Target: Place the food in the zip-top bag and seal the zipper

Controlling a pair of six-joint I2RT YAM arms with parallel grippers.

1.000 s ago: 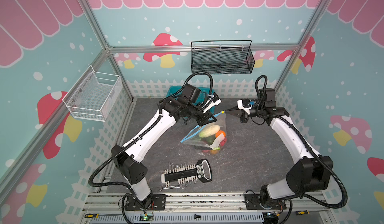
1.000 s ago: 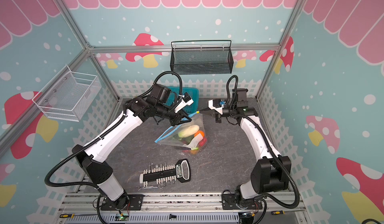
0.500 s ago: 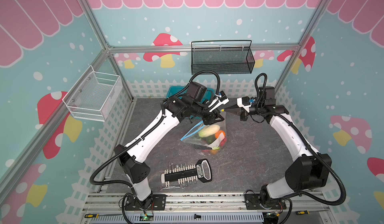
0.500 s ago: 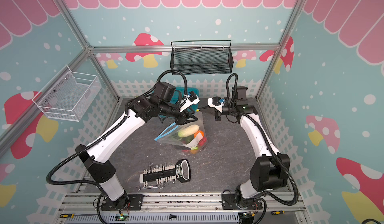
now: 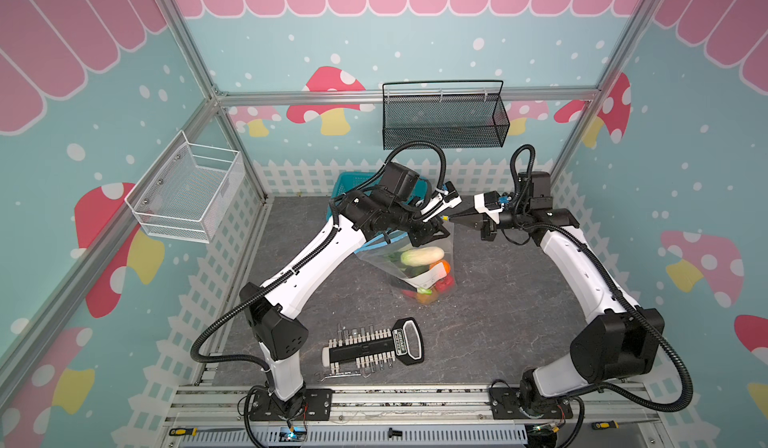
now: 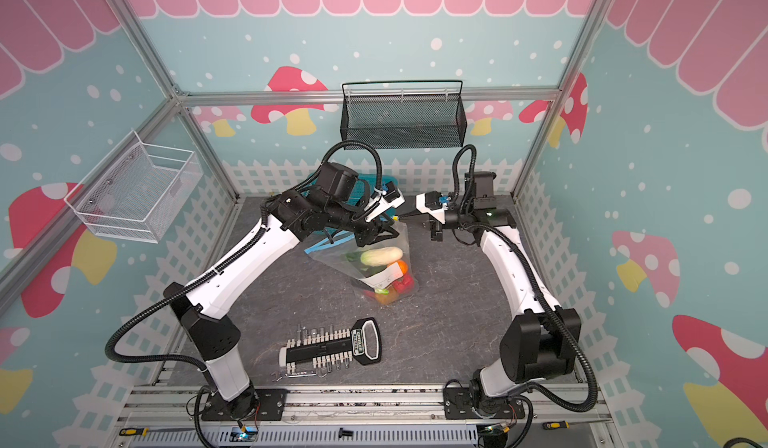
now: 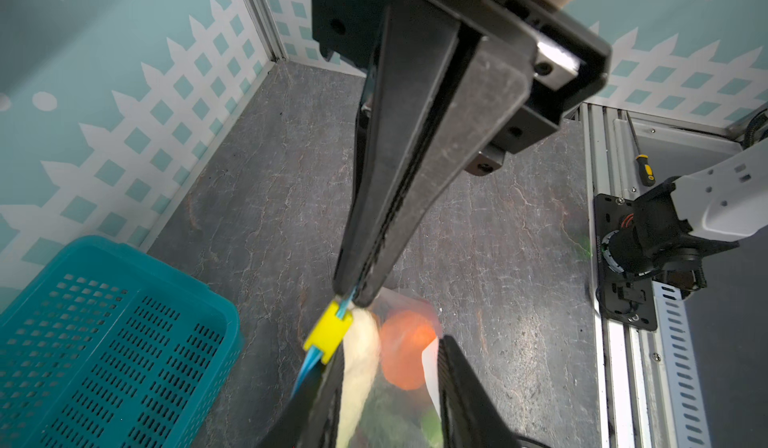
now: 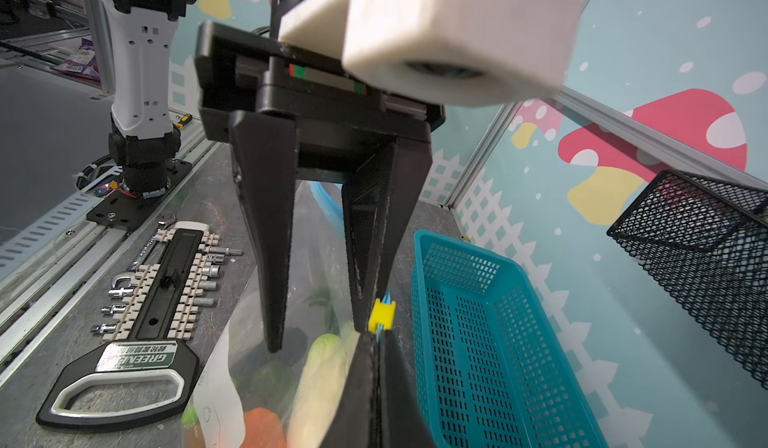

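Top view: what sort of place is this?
Likely a robot test cell dressed as a playroom: two arms bolted to a rail, mushroom walls, toy food in a bag.

Left arm [image 5: 316,254]: stretched forward and inward, wrist angled down. Left gripper [image 8: 318,333]: fingers apart, tips pointing down. Right arm [image 5: 577,267]: bowed inward, forearm near level. Right gripper [image 7: 353,294]: jaws pressed together on zipper [image 7: 308,365] — tip just beside left gripper's fingers. In both top views grippers meet at centre — wrists raised.
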